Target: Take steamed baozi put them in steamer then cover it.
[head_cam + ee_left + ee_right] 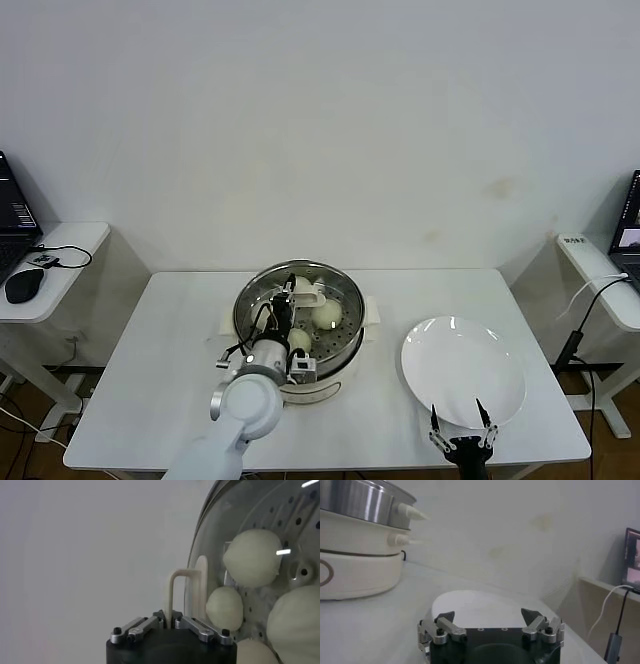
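Under the cover (300, 298) gripped by the left hand (290, 296), baozi (327, 313) fill the steamer (345, 355); right hand (461, 432) wide

Four baozi (252, 557), one steamer (345, 345), one cover (305, 290), one plate (463, 370), two laptops (14, 215)

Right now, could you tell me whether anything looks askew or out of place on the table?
Nothing stands out: the clear glass lid sits level on the shiny steel steamer, left claw shut on its cream handle, and the white round plate is bare.
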You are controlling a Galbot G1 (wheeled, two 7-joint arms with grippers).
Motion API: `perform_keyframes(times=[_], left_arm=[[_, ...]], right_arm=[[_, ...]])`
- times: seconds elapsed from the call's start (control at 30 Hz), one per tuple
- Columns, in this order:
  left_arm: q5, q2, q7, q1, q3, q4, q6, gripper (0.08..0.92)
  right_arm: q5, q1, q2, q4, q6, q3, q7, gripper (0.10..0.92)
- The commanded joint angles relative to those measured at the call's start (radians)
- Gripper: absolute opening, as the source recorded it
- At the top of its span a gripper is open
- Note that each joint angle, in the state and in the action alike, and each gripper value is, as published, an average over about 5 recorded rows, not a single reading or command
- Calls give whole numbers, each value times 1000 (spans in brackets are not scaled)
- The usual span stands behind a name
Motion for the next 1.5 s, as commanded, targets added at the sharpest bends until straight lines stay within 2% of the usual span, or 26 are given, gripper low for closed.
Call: perform_keyframes(times=[0.03, 0.77, 0.93, 1.13, 1.33, 1.5], left_arm=[[-7, 0, 0, -9, -1, 1, -2, 149], [4, -15, -14, 19, -15, -17, -29, 162], [-14, 7, -23, 57, -30, -74, -29, 284], [-108, 73, -73, 183, -86, -212, -34, 457], [-389, 164, -153, 392, -204, -389, -97, 630], [-696, 220, -255, 595, -335, -477, -170, 765]], right_arm=[[-2, 0, 0, -2, 0, -2, 0, 823], [-10, -2, 0, -4, 1, -7, 0, 823], [-10, -2, 0, -5, 0, -11, 0, 823], [-10, -2, 0, -6, -1, -12, -1, 823], [-7, -5, -1, -7, -3, -14, -3, 823], [-4, -13, -3, 0, -4, -14, -7, 823]])
